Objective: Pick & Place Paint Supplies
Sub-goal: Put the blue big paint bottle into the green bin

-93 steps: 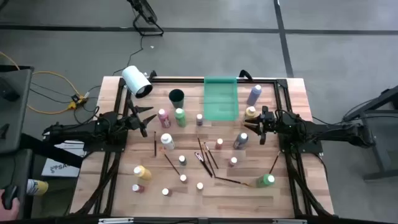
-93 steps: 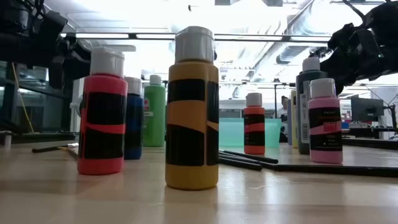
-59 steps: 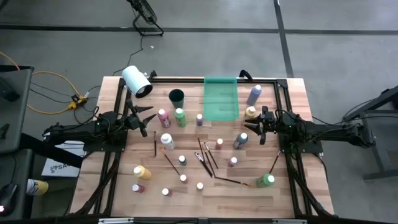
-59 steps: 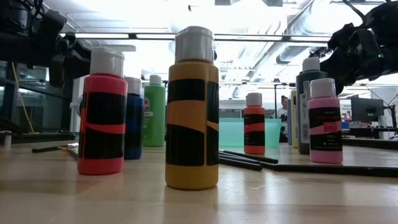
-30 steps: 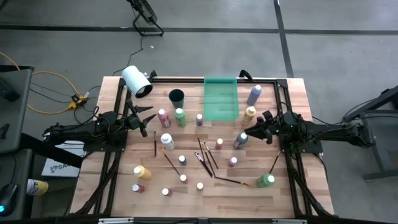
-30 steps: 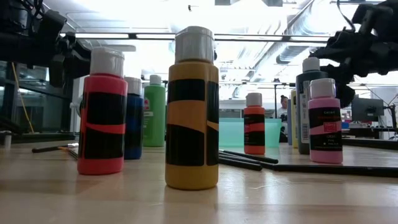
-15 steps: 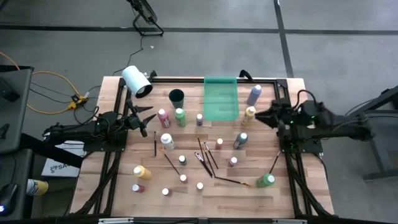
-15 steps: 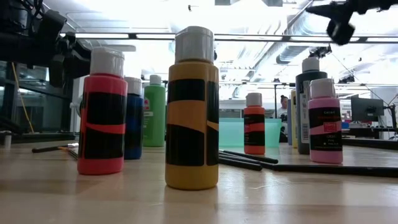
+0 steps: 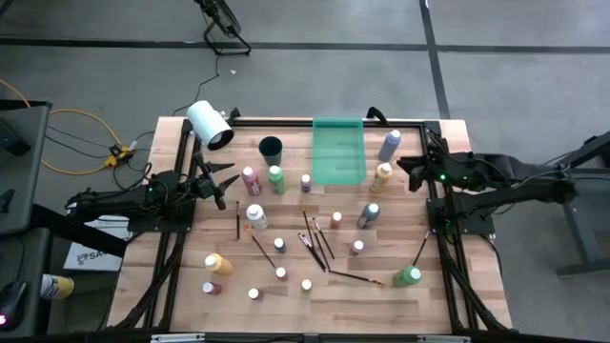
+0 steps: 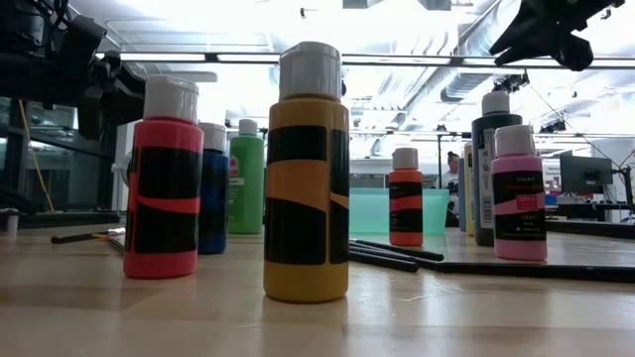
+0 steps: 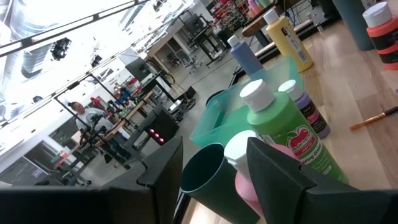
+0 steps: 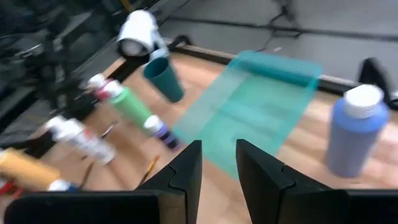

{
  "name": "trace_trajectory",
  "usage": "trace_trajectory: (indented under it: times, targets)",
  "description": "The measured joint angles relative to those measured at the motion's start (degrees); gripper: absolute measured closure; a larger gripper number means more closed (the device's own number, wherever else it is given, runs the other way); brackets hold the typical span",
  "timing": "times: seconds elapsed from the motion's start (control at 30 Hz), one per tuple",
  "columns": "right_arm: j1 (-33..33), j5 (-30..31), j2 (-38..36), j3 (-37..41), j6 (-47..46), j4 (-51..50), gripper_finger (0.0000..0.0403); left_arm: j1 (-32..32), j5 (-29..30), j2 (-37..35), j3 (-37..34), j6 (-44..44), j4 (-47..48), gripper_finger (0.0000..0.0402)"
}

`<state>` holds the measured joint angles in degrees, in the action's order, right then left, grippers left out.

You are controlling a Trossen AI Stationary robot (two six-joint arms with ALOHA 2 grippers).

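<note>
Small paint bottles stand scattered on the wooden table: a pink one point(image 9: 252, 180), a green one point(image 9: 275, 178), a yellow one point(image 9: 382, 173), a lilac one point(image 9: 389, 145) and a dark blue one point(image 9: 369, 215). Thin dark paintbrushes point(image 9: 317, 243) lie flat mid-table. My right gripper point(image 9: 402, 170) hangs open, high above the table beside the yellow bottle, tipped down toward the green tray point(image 12: 249, 106), with nothing between its fingers. My left gripper point(image 9: 227, 186) waits open and level at the table's left, pointing at the pink and green bottles point(image 11: 286, 137).
A translucent green tray point(image 9: 338, 151) lies at the far middle, with a dark cup point(image 9: 271, 148) and a white roll point(image 9: 210, 124) to its left. More bottles stand near the front edge: yellow point(image 9: 217, 264), red point(image 9: 210, 288) and green point(image 9: 408, 276). A black frame runs along the table's sides.
My right gripper has risen from beside the dark blue bottle to high above the table, shifted a little toward the far edge, and turned. My left arm has kept still. No bottle or brush has moved.
</note>
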<state>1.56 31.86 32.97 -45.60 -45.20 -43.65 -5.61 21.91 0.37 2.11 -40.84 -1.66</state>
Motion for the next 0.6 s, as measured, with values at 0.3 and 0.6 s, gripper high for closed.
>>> trace_trajectory:
  times: [0.3, 0.6]
  targets:
    - [-12.5, 6.66, 3.98, -0.14, 1.06, -3.58, 0.0294, 0.0, 0.0, 0.02, 0.02, 0.0, 0.1, 0.0229]
    - [-27.27, 1.66, 10.11, -0.14, -5.76, -4.23, 0.0146, -0.01, 0.0, 0.01, 0.02, 0.0, 0.1, 0.0229]
